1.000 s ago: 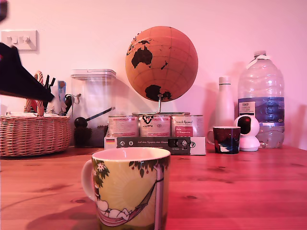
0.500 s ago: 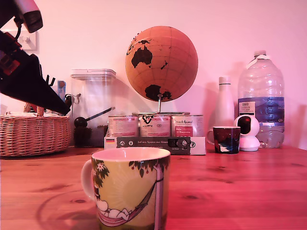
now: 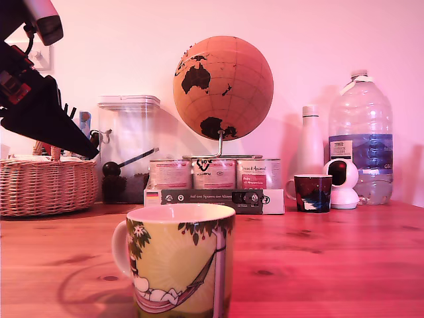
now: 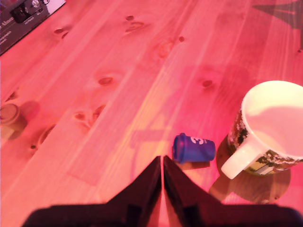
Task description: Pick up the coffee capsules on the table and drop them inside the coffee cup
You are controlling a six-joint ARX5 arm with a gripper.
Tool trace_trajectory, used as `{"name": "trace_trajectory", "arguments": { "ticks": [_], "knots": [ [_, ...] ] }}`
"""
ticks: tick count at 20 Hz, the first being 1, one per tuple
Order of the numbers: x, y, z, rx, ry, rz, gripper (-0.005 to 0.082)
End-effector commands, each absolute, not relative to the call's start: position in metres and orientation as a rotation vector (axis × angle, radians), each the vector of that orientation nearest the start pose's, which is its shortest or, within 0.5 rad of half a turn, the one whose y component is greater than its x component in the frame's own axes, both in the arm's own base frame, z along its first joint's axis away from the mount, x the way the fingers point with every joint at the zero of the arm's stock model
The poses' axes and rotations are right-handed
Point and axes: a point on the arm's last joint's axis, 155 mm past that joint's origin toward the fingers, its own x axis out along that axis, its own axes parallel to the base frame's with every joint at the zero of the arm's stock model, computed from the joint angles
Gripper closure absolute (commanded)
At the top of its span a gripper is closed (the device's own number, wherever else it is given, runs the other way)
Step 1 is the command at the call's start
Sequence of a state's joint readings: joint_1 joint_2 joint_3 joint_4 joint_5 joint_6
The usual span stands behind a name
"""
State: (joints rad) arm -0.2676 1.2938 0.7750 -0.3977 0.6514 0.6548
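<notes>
I see my end effector (image 4: 162, 163) pinched narrow and empty above the reddish-brown wooden tabletop (image 4: 118, 71), the small dark-blue plastic capsule (image 4: 193, 148) lying on its side beside the yellow-green ceramic mug (image 4: 272, 127).

Capsule: one small dark-blue coffee capsule (image 4: 193, 148) with white print, lying on its side, wider rim turned away from the mug.
Cup: yellow-green coffee cup (image 3: 179, 258), white inside, upright, hammock drawing, handle towards the capsule.
Table: reddish-brown knotted table (image 4: 118, 71) carries both, close together, apart.

Low exterior view faces the coffee cup (image 3: 179, 258) (wrist looks down).
</notes>
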Motion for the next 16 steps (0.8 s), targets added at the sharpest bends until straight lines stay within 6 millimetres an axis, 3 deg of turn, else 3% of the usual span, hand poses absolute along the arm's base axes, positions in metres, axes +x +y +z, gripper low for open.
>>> {"name": "trace_trajectory", "arguments": {
  "ticks": [1, 8, 16],
  "knots": [
    [0.281, -0.197, 0.111, 0.389, 0.633, -1.133, 0.0790],
    [0.282, -0.226, 0.100, 0.392, 0.713, -1.233, 0.0790],
    [0.278, -0.257, 0.069, 0.403, 0.884, -1.355, 0.0791]
  ]
}}
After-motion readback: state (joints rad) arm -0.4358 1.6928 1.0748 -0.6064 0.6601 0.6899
